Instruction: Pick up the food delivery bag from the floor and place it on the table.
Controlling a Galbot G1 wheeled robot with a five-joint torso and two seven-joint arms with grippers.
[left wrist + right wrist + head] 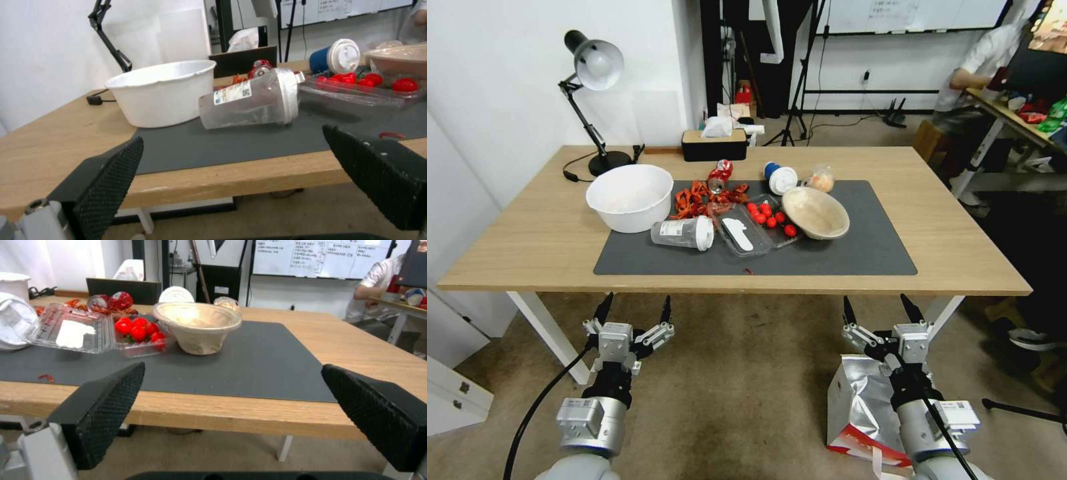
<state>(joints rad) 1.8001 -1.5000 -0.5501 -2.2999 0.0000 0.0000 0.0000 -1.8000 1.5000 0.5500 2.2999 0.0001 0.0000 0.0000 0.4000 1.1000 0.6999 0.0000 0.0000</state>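
Wall: I see plain white (pixel 500 80) on my left, running behind the lamp.
Lamp: black articulated desk lamp (pixel 594 67) with a pale shade, standing at the far left corner.
Far wall: whiteboard (pixel 907 13) with writing, dark tripod legs (pixel 797 113) in front of it.
Left edge: white cabinet (pixel 450 393) with small handles.
Right side: cluttered wooden desk (pixel 1014 120) near my view's edge.
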